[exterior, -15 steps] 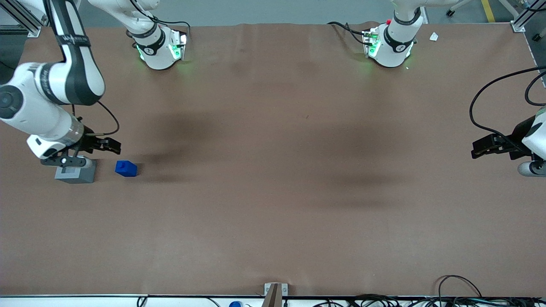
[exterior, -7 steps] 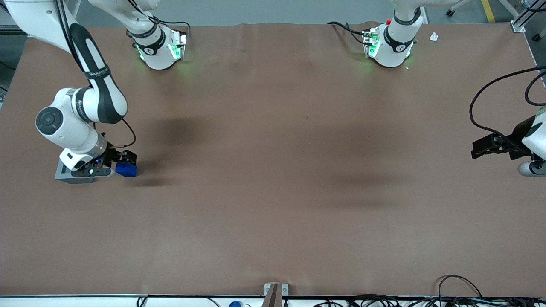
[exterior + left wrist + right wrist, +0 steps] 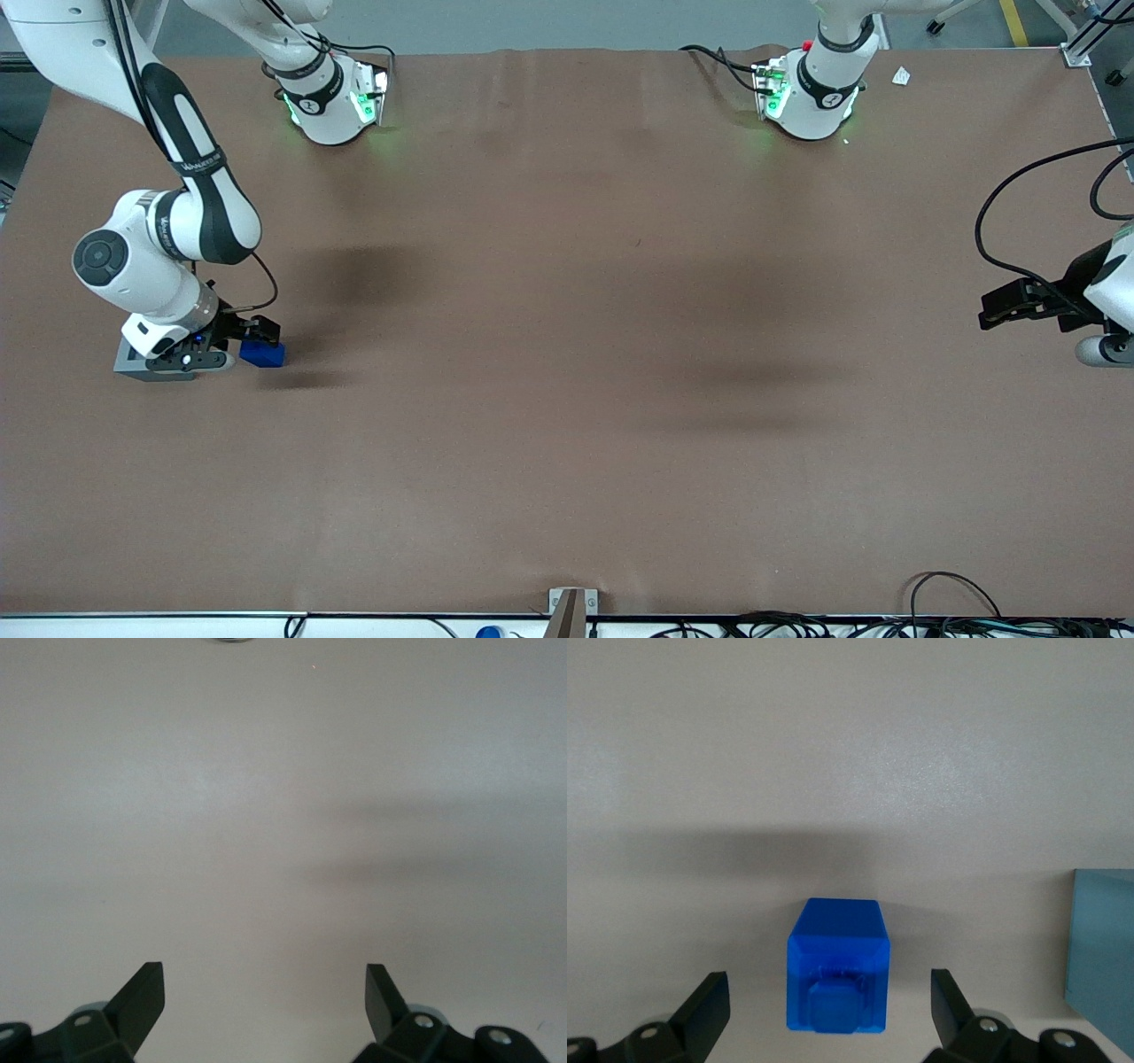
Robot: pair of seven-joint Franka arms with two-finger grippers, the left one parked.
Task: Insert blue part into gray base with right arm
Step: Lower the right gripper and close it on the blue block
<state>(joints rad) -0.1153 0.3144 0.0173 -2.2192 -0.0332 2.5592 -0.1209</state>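
Blue part (image 3: 263, 354) sits on the table just beside the gray base (image 3: 133, 363) in the front view, with the right arm's gripper (image 3: 252, 333) low over it; closing off-centre could nudge it against the base or tip it. From the right wrist camera, the blue part (image 3: 837, 964) lies between the wide-open fingers (image 3: 709, 1005), untouched, the gray base (image 3: 1101, 943) close beside it.

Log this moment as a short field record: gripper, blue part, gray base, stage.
gripper: right arm's gripper open, low over the blue part, fingers on either side, not touching
blue part: on the table, stud up, not in the base
gray base: beside the blue part, partly covered by the arm in the front view
stage: blue part not yet grasped
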